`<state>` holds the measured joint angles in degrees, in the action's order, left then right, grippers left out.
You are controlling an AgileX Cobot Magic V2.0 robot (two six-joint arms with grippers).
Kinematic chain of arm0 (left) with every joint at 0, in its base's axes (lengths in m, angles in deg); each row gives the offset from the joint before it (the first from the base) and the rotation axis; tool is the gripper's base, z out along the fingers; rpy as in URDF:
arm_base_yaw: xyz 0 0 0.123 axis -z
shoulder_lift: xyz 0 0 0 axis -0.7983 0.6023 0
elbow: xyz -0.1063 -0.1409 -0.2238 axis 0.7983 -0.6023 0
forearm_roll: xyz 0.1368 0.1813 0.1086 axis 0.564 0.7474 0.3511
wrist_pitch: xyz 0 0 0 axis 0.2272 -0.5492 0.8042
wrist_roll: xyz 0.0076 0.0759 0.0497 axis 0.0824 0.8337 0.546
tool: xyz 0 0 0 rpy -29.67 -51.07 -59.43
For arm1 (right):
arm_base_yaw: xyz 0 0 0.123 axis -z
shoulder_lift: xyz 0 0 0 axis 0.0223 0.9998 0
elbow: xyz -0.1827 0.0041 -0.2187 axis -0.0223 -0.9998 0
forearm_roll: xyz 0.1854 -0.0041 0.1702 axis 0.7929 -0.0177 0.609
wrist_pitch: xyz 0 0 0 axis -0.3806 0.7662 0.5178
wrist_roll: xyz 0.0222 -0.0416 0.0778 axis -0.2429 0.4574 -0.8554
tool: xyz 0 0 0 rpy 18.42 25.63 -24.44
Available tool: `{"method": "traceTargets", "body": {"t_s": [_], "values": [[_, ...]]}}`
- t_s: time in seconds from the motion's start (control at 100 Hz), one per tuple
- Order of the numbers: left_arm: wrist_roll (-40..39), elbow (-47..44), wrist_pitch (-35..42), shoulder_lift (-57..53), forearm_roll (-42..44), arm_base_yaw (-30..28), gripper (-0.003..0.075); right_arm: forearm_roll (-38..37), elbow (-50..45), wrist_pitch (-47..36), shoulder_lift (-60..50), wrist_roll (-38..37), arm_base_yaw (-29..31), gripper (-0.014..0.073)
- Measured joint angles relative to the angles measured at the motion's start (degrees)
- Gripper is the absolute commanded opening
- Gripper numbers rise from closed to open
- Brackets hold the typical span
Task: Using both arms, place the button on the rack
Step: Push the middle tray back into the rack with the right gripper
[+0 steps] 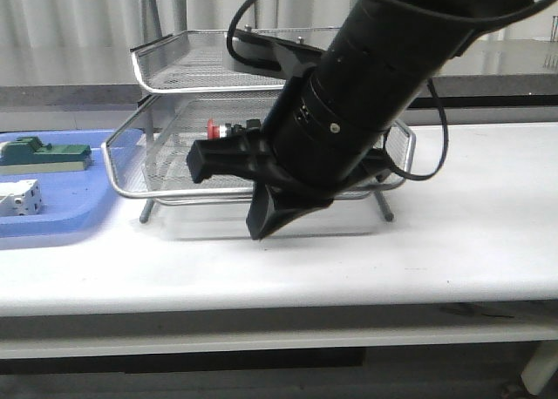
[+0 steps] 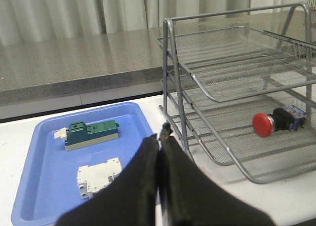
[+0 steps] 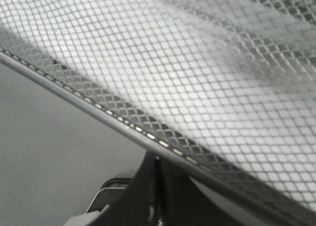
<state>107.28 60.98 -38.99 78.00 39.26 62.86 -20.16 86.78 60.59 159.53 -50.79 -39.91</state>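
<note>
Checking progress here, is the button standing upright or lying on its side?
On its side: the button lies on the rack's mesh, red head facing sideways.

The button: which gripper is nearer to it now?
Right. The right gripper is just below the rack tier holding the button; the left gripper hangs back beside the blue tray.

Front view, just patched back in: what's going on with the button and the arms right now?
The button already lies on its side in a lower tier of the rack, held by neither arm. The right gripper is shut and empty, right up against the rack's mesh at the front. The left gripper is also shut and empty, over by the blue tray, which holds a green block and a white block.
</note>
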Motion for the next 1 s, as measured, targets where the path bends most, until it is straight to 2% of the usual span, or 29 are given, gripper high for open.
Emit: {"method": "traceTargets", "body": {"t_s": [0.47,0.75,1.0], "values": [[0.0,0.0,0.0,0.0,0.0,0.0,-0.0021,-1.18,14.15,1.08,9.0,0.22,8.82,-0.0067],[0.0,0.0,0.0,0.0,0.0,-0.04,-0.0021,-1.41,15.59,2.84,10.1,0.33,9.71,-0.0067],[0.0,0.0,0.0,0.0,0.0,-0.04,-0.0021,-1.63,15.59,8.92,6.77,0.33,9.71,-0.0067]]}}
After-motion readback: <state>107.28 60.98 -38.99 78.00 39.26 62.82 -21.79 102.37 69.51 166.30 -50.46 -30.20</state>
